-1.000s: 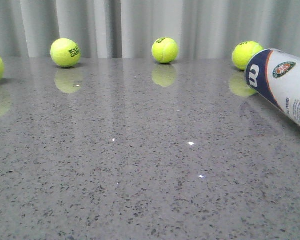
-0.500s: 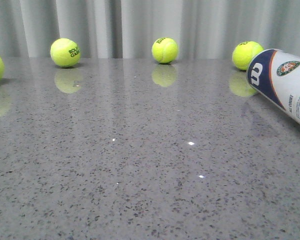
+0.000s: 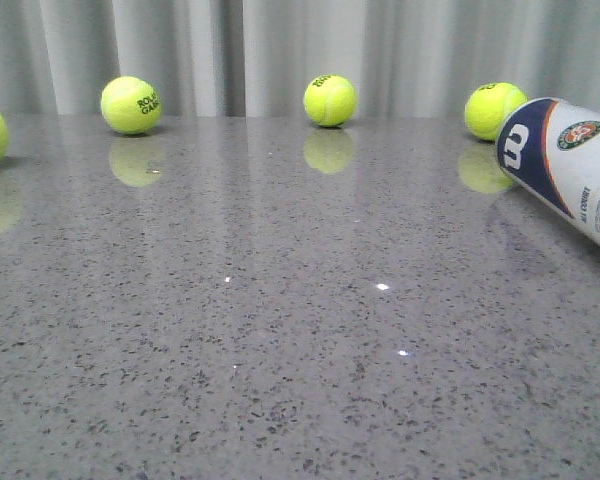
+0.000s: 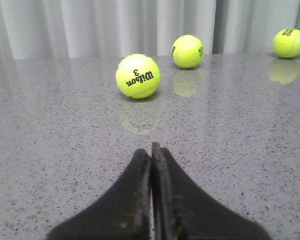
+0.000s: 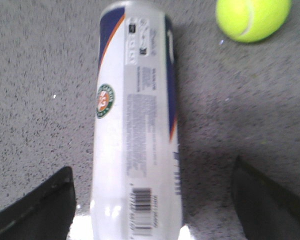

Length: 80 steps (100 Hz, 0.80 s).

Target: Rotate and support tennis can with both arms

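The tennis can (image 3: 570, 165) lies on its side at the right edge of the front view, its navy W end pointing left and away. In the right wrist view the can (image 5: 135, 125) runs lengthwise between the fingers, with the emblem and barcode facing up. My right gripper (image 5: 152, 167) is open wide, with one finger (image 5: 45, 205) on each side of the can and a gap to it on both sides. My left gripper (image 4: 151, 149) is shut and empty, low over the bare table. Neither gripper shows in the front view.
Several yellow-green tennis balls lie along the far edge of the grey speckled table (image 3: 280, 300): one (image 3: 130, 105), another (image 3: 330, 100), and one (image 3: 495, 110) just behind the can. A Wilson ball (image 4: 138, 75) sits ahead of my left gripper. A grey curtain hangs behind.
The can's navy end has shifted a little to the right in the front view, and its emblem has turned slightly. The balls have not moved.
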Available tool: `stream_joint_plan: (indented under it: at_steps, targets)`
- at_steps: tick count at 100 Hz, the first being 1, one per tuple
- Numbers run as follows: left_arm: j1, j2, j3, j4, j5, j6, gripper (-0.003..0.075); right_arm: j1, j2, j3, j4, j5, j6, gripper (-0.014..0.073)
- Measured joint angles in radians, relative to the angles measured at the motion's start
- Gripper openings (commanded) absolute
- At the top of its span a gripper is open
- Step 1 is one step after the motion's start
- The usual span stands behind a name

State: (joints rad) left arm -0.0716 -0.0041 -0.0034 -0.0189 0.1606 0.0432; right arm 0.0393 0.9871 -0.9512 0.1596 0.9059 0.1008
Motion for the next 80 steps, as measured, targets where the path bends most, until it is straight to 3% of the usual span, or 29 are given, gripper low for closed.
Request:
stream_joint_plan:
  at_steps: [27,57,66,80]
  targets:
    - [0.0,0.0,0.0,0.0,0.0,0.0,-0.0021,0.0,0.268,-0.112,0.081,0.105,0.0,0.0627]
    - [0.0,0.0,0.0,0.0,0.0,0.0,-0.0021,0.001,0.461,-0.147,0.139,0.11,-0.036,0.0612]
    - [0.0,0.0,0.0,0.0,0.0,0.0,-0.0021,0.001,0.492,-0.149,0.148,0.106,-0.042,0.0525]
    - [0.0,0.0,0.0,0.0,0.0,0.0,-0.0021,0.001,0.504,-0.154,0.155,0.106,-0.044,0.0279]
